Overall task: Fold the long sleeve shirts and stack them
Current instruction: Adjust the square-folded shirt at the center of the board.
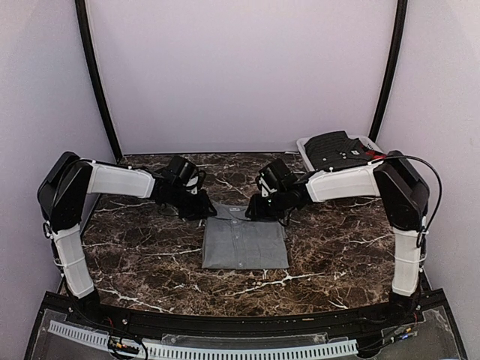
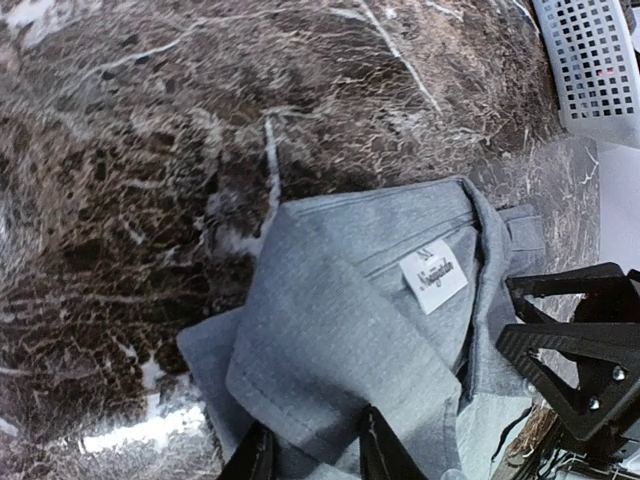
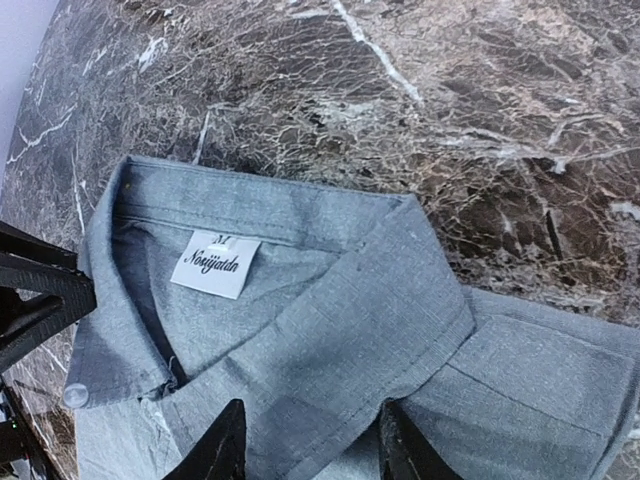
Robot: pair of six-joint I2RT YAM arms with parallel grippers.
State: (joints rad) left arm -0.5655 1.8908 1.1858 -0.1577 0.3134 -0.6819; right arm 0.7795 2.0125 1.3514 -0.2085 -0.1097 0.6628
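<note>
A plain mid-grey long sleeve shirt (image 1: 246, 244) lies folded into a rectangle at the table's centre, collar toward the back. My left gripper (image 1: 201, 210) is low over the collar's left side and my right gripper (image 1: 255, 211) over its right side. In the left wrist view the left gripper (image 2: 310, 460) is open, its fingers straddling the collar flap (image 2: 340, 350) next to the white neck label (image 2: 433, 276). In the right wrist view the right gripper (image 3: 310, 450) is open over the other collar flap (image 3: 370, 320); the label (image 3: 213, 264) shows there too.
A white slatted basket (image 1: 373, 143) stands at the back right with a dark garment (image 1: 336, 149) in it; its corner shows in the left wrist view (image 2: 592, 60). The dark marble table (image 1: 135, 255) ends at walls behind and on both sides.
</note>
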